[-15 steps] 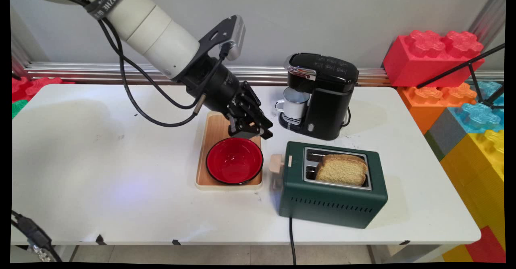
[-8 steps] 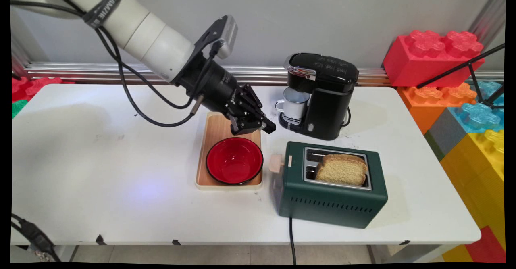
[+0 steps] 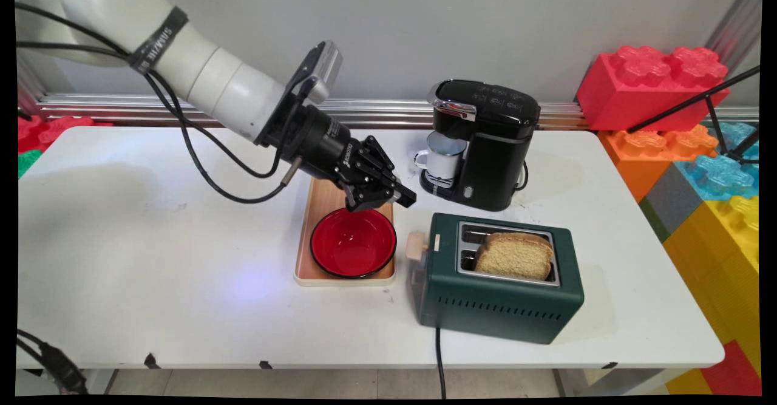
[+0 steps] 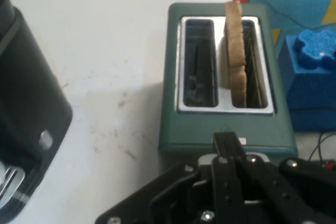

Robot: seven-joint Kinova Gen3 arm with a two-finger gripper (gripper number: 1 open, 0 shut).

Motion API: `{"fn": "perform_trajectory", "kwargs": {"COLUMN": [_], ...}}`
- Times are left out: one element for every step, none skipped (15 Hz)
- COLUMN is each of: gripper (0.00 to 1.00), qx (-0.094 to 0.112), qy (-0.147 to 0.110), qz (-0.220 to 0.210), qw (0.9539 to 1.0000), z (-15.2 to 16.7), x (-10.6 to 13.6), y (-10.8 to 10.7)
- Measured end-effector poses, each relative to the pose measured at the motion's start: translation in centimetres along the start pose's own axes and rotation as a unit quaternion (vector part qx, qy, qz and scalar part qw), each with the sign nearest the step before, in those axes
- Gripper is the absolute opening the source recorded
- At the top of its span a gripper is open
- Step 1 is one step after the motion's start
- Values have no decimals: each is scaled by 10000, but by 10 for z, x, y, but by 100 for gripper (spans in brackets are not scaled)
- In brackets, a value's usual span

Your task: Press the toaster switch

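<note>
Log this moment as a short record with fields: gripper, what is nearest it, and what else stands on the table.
gripper: shut, empty, above the far rim of the red bowl
bowl: on a wooden tray
toaster: green, one bread slice standing in the slot nearer the camera, the other slot empty
coffee machine: black, white mug under its spout
table: white

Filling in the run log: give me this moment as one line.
gripper: shut, empty | above: red bowl on wooden tray | facing: green toaster holding bread slice
</note>
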Motion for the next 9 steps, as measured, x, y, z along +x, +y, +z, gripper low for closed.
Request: {"fn": "perform_trajectory", "kwargs": {"gripper": [0,0,0,0,0,0,0,0,0], "qx": [-38,-94,-134,-169,-192,-212,-231,-244,-262], "qy": [68,149,201,251,284,315,338,358,375], "qz": [17,46,67,90,103,116,125,131,137], "qw": [10000,9998,9997,9995,9994,9992,9991,9990,9989], "z": [2,6,9,12,15,17,19,20,22], "x": [-4,-10,-14,-19,-23,-28,-32,-36,-38], "y": [-1,-1,-2,-4,-5,-7,-8,-10,-10]}}
